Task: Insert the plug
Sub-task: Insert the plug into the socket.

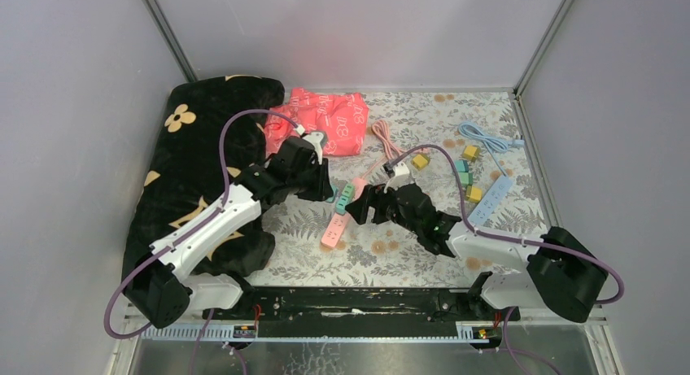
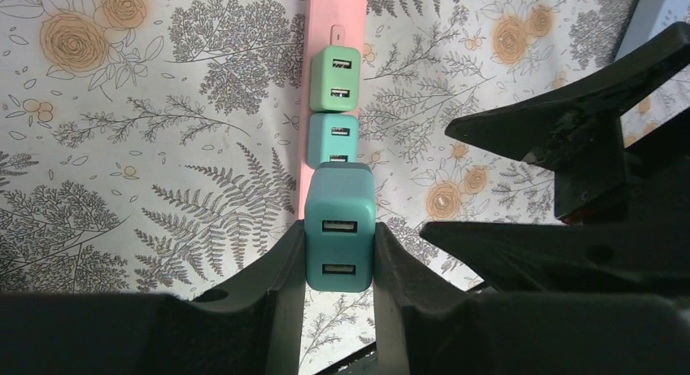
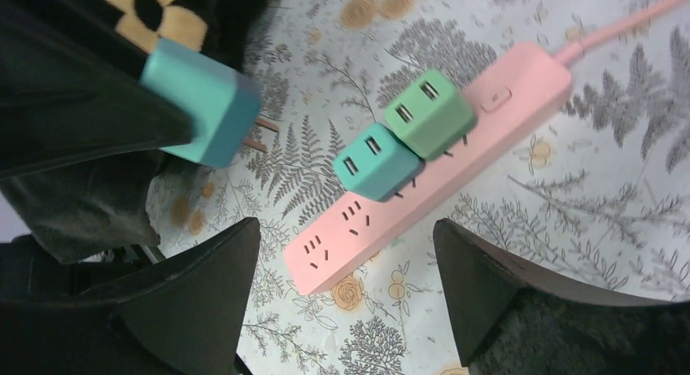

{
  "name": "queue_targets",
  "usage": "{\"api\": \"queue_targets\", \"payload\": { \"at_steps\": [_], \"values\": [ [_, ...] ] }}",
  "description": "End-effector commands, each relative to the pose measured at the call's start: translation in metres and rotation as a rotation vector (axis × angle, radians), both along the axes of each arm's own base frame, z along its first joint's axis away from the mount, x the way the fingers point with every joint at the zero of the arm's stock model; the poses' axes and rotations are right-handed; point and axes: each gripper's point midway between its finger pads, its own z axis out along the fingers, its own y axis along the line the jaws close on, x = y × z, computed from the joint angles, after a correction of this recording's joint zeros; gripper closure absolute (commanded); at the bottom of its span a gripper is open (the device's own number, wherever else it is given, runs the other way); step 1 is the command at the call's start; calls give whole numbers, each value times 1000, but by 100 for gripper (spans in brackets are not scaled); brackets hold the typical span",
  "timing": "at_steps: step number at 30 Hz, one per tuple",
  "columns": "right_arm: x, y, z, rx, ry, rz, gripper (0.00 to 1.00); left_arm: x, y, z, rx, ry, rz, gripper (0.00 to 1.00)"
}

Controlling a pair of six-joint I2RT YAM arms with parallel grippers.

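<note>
A pink power strip (image 1: 334, 223) lies on the flowered cloth, with a green plug (image 2: 334, 80) and a teal plug (image 2: 334, 139) seated in it side by side. My left gripper (image 2: 339, 237) is shut on a third teal USB plug (image 2: 340, 228), held above the strip in line with the other two. In the right wrist view this held plug (image 3: 203, 106) hangs off to the side of the strip (image 3: 423, 196), its two prongs bare and clear of the sockets. My right gripper (image 3: 346, 253) is open and empty, its jaws either side of the strip's free end.
A black flowered blanket (image 1: 195, 147) covers the left side. A red bag (image 1: 329, 119) lies at the back. A pink cable (image 1: 382, 139) runs from the strip. A blue power strip (image 1: 492, 198), blue cable (image 1: 484, 137) and several small coloured plugs (image 1: 468, 176) lie at the right.
</note>
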Motion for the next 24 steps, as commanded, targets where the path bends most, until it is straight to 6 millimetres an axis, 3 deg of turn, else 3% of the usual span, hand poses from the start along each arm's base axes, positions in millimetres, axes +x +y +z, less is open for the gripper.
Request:
{"api": "queue_targets", "payload": {
  "at_steps": [1, 5, 9, 15, 24],
  "values": [
    [5, 3, -13, 73, 123, -107, 17, 1, 3, -14, 68, -12, 10, 100],
    [2, 8, -35, 96, 222, -133, 22, -3, -3, -27, 85, 2, 8, 100],
    [0, 17, -48, 122, 270, -116, 35, -6, -9, -40, 80, 15, 9, 100],
    [-3, 28, -66, 125, 320, -84, 41, -13, -7, -64, 67, 37, 31, 100],
    [-5, 35, -83, 151, 377, -82, 46, -11, -9, -68, 21, -16, 42, 100]
  ]
}}
